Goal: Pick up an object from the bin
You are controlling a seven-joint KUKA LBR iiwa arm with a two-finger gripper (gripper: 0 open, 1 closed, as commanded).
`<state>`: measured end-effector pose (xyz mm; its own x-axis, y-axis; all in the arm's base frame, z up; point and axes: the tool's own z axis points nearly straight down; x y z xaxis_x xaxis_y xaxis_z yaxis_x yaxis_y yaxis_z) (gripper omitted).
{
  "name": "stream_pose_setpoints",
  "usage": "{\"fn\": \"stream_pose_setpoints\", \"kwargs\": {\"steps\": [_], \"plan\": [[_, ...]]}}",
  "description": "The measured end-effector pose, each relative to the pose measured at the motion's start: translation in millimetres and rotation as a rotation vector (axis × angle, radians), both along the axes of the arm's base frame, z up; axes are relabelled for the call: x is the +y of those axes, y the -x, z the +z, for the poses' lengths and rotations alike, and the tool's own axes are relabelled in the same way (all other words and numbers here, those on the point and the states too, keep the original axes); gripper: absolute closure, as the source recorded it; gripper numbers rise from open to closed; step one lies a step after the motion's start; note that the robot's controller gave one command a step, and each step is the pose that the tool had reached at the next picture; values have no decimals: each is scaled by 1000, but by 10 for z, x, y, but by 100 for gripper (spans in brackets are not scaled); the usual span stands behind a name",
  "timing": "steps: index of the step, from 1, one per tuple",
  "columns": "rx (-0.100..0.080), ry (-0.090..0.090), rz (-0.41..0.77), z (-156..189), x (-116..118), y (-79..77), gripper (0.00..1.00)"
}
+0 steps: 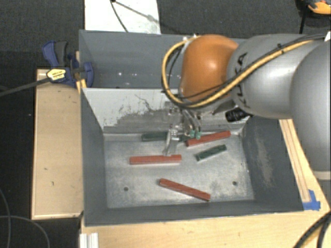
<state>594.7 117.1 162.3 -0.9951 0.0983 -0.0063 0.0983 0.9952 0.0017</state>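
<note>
In the grey bin (124,187), my claw (171,144), open or closed I cannot tell, is hovering over the leftmost red bar (155,159), which is lying clear of the others.

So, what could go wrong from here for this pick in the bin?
1. The jaws hang just over the right part of the long red bar, not its middle; gripped there, it may tilt and slip out.
2. A dark green bar and a second red bar lie close on either side; the jaws might bump them on the way down.
</note>
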Motion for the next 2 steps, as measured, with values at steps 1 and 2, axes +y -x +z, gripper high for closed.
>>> {"fn": "stream_pose_setpoints", "kwargs": {"steps": [1, 2], "plan": [[0, -1, -4, -799, 116, 82, 0], [-4, -8, -188, -880, 11, 4, 100]]}}
